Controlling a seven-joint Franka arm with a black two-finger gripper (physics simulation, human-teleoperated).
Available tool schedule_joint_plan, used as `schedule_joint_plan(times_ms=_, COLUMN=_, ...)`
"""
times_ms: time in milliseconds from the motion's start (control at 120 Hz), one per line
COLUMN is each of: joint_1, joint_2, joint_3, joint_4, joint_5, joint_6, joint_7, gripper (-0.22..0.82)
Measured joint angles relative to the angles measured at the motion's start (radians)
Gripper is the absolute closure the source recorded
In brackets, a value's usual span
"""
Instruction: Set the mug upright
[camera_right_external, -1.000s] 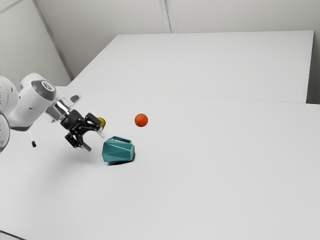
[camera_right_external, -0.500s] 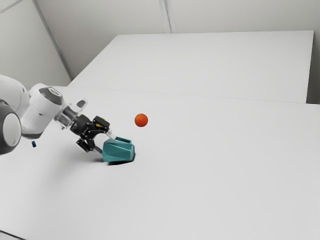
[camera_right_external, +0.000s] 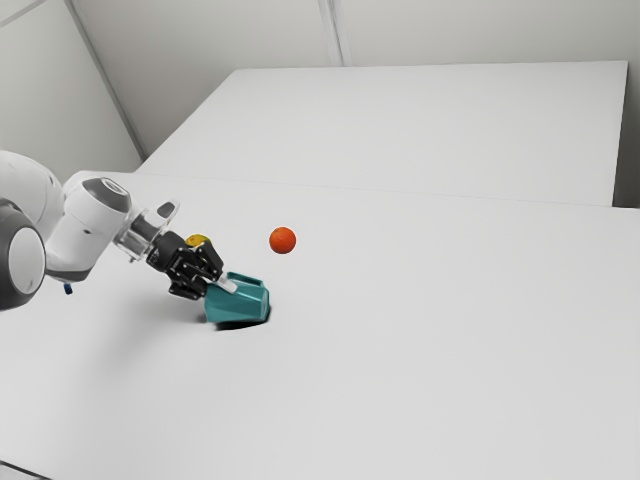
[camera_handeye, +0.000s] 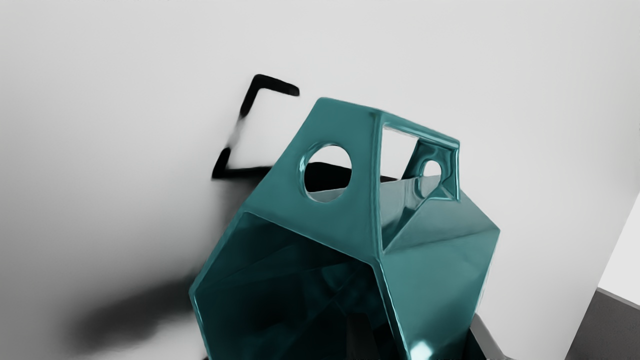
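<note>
The teal faceted mug (camera_right_external: 245, 302) lies on its side on the white table, its open end facing the arm and its handle uppermost. At that open end is my gripper (camera_right_external: 222, 287), shut on the mug's wall. In the wrist view the mug (camera_handeye: 430, 280) shows its dark hollow and the handle with its openings. There my gripper (camera_handeye: 420, 332) has one dark finger inside the hollow and the other against the outer wall; the lower parts of both are cut off by the picture's edge.
An orange ball (camera_right_external: 283, 240) rests beyond the mug in the exterior view. A yellow round object (camera_right_external: 199, 241) sits behind the gripper, partly hidden by it. A small dark blue item (camera_right_external: 68, 288) is near the arm. The white table (camera_right_external: 430, 330) extends toward the exterior view's right.
My gripper has moved toward the exterior view's right to the mug's open end, and its fingers have closed from wide apart onto the wall. The mug lies as before.
</note>
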Motion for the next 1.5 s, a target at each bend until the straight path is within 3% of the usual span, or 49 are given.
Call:
schedule_joint_plan(times_ms=217, joint_1=-0.005, joint_2=-0.004, joint_3=0.000, joint_4=0.002, joint_5=-0.012, joint_6=0.004, joint_7=0.020, gripper=0.79)
schedule_joint_plan(times_ms=625, joint_1=-0.034, joint_2=-0.055, joint_3=0.001, joint_4=0.008, joint_5=0.010, joint_6=0.005, joint_7=0.046, gripper=0.78)
schedule_joint_plan(times_ms=767, joint_1=-0.079, joint_2=-0.095, joint_3=0.003, joint_4=0.009, joint_5=0.073, joint_6=0.054, joint_7=0.047, gripper=0.78)
schedule_joint_plan(times_ms=1150, joint_1=-0.163, joint_2=-0.153, joint_3=0.002, joint_4=0.021, joint_5=0.426, joint_6=0.197, joint_7=-0.022, gripper=0.78)
schedule_joint_plan(times_ms=1500, joint_1=-0.230, joint_2=-0.162, joint_3=-0.001, joint_4=0.014, joint_5=0.713, joint_6=0.251, joint_7=-0.165, gripper=0.78)
